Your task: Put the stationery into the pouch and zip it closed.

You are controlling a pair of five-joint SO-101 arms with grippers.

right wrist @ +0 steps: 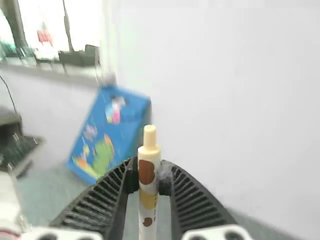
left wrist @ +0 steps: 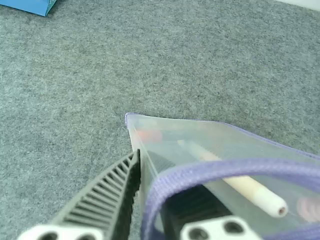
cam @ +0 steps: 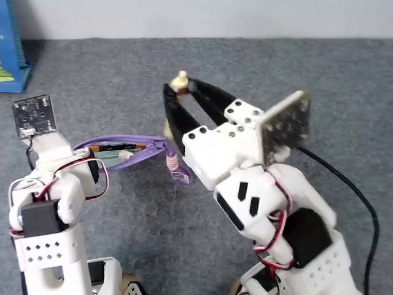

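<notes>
Now the right gripper clamps a spotted pen, at one o'clock of the pouch, whose rim the left gripper seems to pinch open. Next, I think, tilt the pen into the mouth.

Table: grey carpet-like cloth, matt, rough nap. Pouch: translucent frosted plastic film, smooth, slight sheen. Zip tape: purple woven fabric, matt. Left gripper and right gripper: fingers black plastic, ribbed, matt. Arm shells: white plastic, smooth, mostly matt. Held pen: cream plastic, glossy, printed brown spots. Pen in pouch: cream, smooth, satin; material unclear through the film. Box: blue printed card by the look.
</notes>
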